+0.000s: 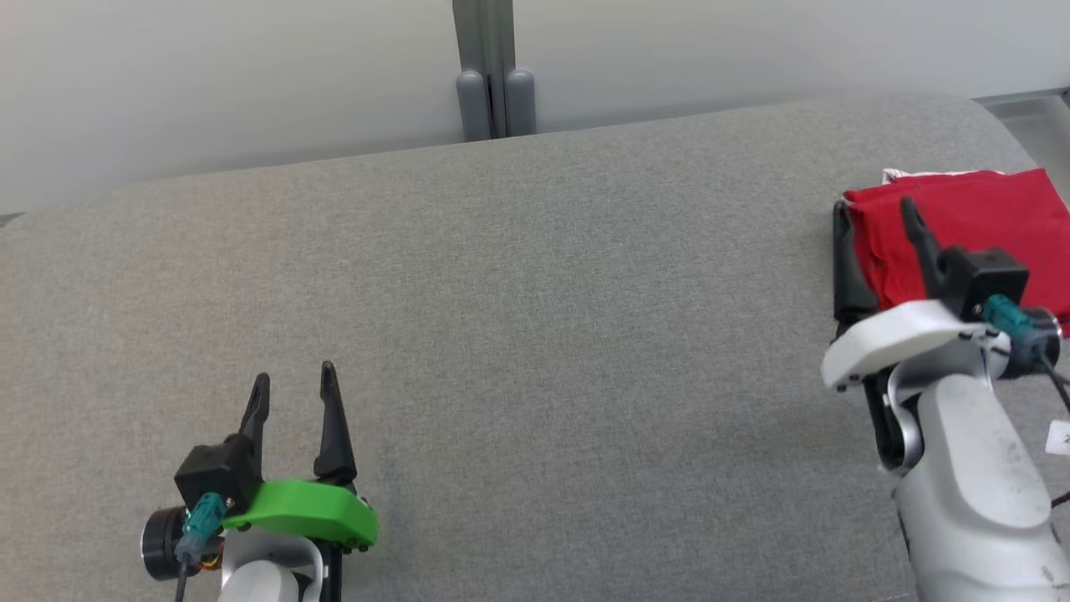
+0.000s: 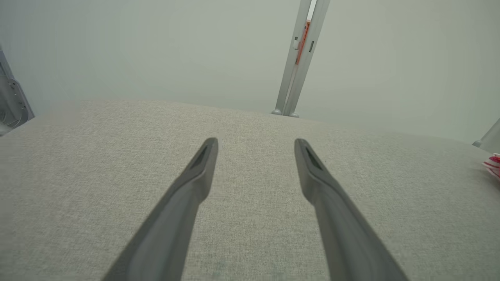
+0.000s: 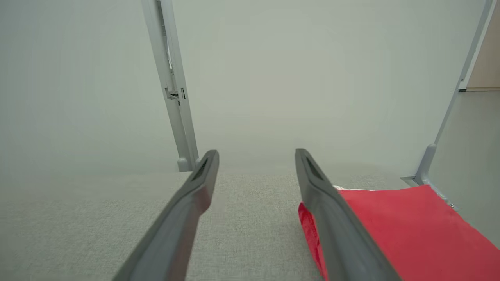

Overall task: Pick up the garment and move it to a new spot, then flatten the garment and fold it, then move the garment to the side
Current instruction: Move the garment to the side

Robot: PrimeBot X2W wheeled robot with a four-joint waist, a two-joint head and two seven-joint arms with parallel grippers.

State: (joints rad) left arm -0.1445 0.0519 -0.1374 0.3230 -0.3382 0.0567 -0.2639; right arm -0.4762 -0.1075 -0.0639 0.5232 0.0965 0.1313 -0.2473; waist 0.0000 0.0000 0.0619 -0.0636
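lying folded at the desk [image 1: 535, 334] edge, the garment [image 1: 961, 226] looks set aside; right hand [image 1: 878, 221] and left hand [image 1: 292, 393] gape empty.

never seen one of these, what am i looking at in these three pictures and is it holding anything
This is a two-armed robot at a grey padded table. The wide picture comes from a camera on its head, looking down. Its left gripper, with the green part, sits at the lower left; its right gripper is at the far right. Each has two long dark fingers.

The other two pictures come from cameras on the wrists, looking along each gripper's own fingers: the left gripper over bare table, the right gripper at the edge of the garment.

The garment is red, folded, and lies flat on the table's right side. Both grippers are open and hold nothing. One right finger lies over the garment's edge.
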